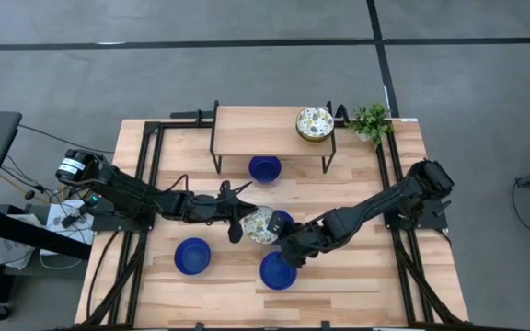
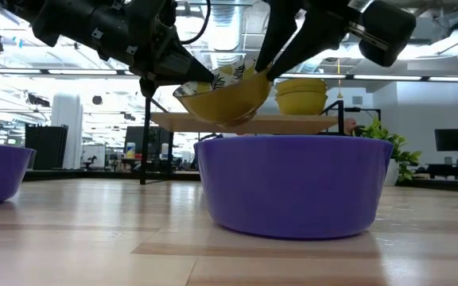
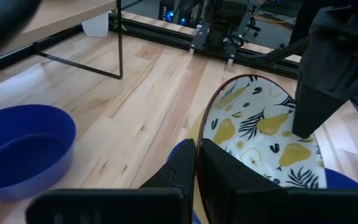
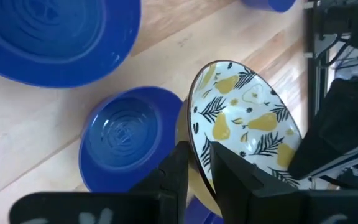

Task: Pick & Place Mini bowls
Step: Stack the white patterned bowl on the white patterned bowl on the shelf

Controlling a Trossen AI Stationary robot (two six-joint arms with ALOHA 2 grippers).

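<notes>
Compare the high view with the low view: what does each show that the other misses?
High view only: the whole layout, with four glossy cobalt blue bowls: one under the wooden shelf, one at left, one in front and one mostly hidden behind the held bowl.

Low view only: the cream patterned bowl's yellow underside, lifted off the table, and the office room behind.

Both: left gripper clamped on that cream bowl and right gripper at its rim, the patterned bowls on the shelf, the green plant.

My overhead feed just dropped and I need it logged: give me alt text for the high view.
The left end effector pinches the rim of one pear-patterned bowl held tilted at the table's centre; the right one is at the rim, not yet closed. Four blue bowls lie around it on the table; a patterned bowl stack sits on the raised shelf, beside a small plant.
</notes>
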